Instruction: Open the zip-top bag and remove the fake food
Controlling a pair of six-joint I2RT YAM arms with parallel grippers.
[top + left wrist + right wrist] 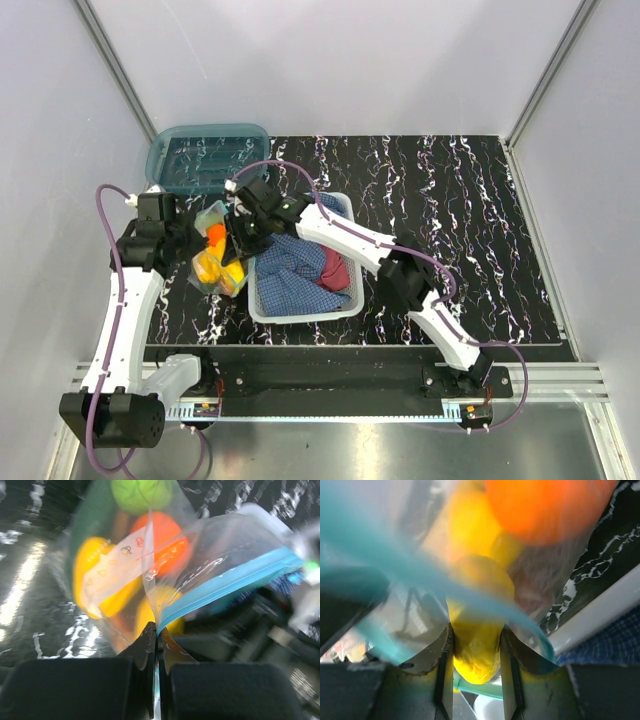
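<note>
Teal zip strip [235, 582] is what I watch, since the coming pull turns on it. It rings the mouth of the zip-top bag [212, 255], which hangs just above the counter [450, 200] between the two arms, beside the white basket [300, 318]. My left gripper [156, 645] is clamped tight on one end of that strip, pinning the mouth from the left. My right gripper [476, 630] comes in from the opposite side and is the nearer one to the fake food. Its fingers press both flanks of a yellow piece [476, 665] whose long axis runs straight out from the gripper into the bag. I cannot tell whether plastic lies between fingers and fruit. The clear film is crinkled, with an orange piece [165, 540] and a lime-green piece [140, 492] showing glossy through it, deeper inside.
</note>
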